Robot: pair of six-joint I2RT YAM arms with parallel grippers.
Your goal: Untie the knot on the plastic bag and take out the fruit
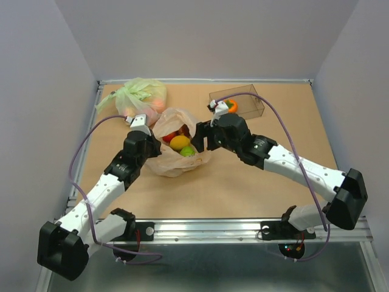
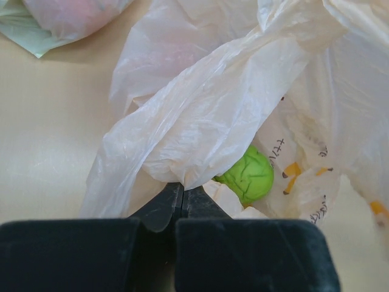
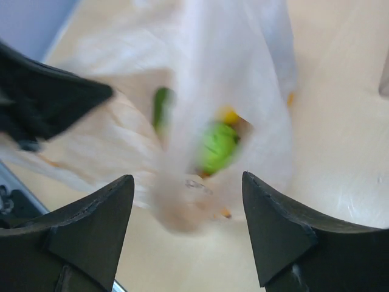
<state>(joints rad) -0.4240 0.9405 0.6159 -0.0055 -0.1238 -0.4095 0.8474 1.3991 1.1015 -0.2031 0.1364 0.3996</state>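
Seen from above, the plastic bag (image 1: pixel 165 159) lies crumpled on the bench (image 1: pixel 243 182) just left of the middle of the frame, its mouth gaping upward. The fruit (image 1: pixel 179 142) sits inside the opening: a yellow piece in the middle, a green one at its lower right and a red one at its upper left. The left fingers (image 2: pixel 177 204) are pressed together and pinch a fold of the bag's thin film at the bag's left edge; in the left wrist view a wrinkled green fruit (image 2: pixel 249 175) shows just right of that fold. The right fingers (image 3: pixel 91 228) stand spread wide at the bag's right side, with blurred film and a green fruit (image 3: pixel 217 146) between and beyond them; I cannot tell if they touch the film. A green bag (image 1: pixel 138 96) lies at the upper left of the bench, near the plastic bag, and a clear box (image 1: pixel 246 97) holding an orange piece stands right of centre near the top edge
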